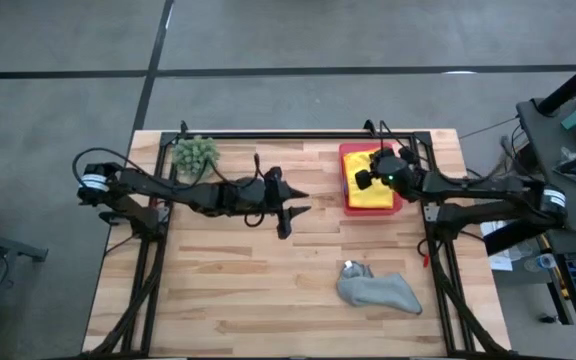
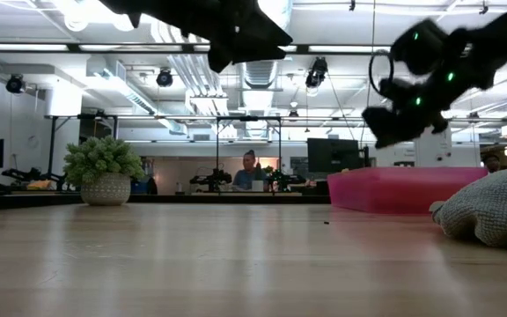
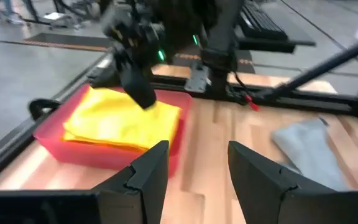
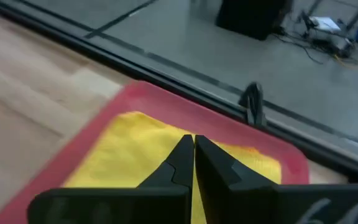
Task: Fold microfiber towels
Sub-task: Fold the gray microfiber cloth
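A yellow towel [image 1: 376, 193] lies folded in the pink tray [image 1: 347, 152] at the table's far right. My right gripper [image 4: 193, 149] is shut and hovers just above that towel [image 4: 129, 155]; the low view shows it [image 2: 378, 128] clear of the tray [image 2: 394, 189]. A grey towel [image 1: 378, 292] lies in a crumpled heap on the table near the front right. My left gripper [image 1: 293, 208] is open over the middle of the table, high above it [image 2: 236, 40], pointing toward the tray with nothing between its fingers [image 3: 197, 174].
A spiky green plant in a pot [image 1: 196, 152] stands at the far left of the table. Black frame rails [image 1: 298, 133] run along the far edge and down both sides. Bare wood lies between the plant, the tray and the grey towel [image 3: 309, 146].
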